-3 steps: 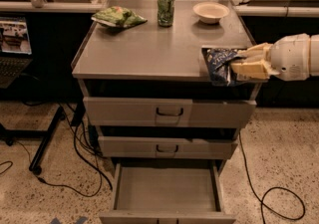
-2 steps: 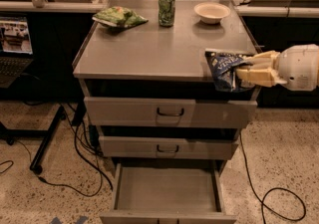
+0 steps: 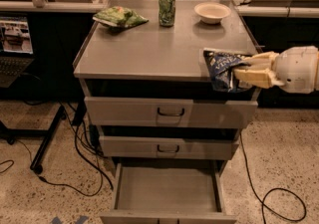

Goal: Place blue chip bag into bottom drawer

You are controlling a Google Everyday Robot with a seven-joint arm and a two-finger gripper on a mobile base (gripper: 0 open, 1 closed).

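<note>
The gripper (image 3: 246, 67) is seen at the right side of the view, brought in from the right at the height of the desk top. Its two cream-coloured fingers (image 3: 259, 60) are closed onto the right side of the blue chip bag (image 3: 222, 67), which is pinched and crumpled between them. The bag is held at the front right corner of the desk (image 3: 149, 54): its upper part lies over the corner of the grey top, and its lower part hangs past the front edge, in front of the dark gap above the top drawer (image 3: 129, 112). Whether the bag is resting on the desk cannot be told. Below the top drawer the middle drawer (image 3: 129, 147) is found, each of the two fitted with a black handle. The bottom drawer (image 3: 167, 190) is pulled out towards the camera, and its flat grey floor is exposed, well below the bag and to its left. Along the rear of the desk a green chip bag (image 3: 119, 17) is placed at the left, a green can (image 3: 167, 8) stands upright near the middle, and a pale bowl (image 3: 213, 12) is set at the right. A laptop (image 3: 15, 44) is seen at the far left, and black cables (image 3: 269, 203) are trailed over the speckled floor.
</note>
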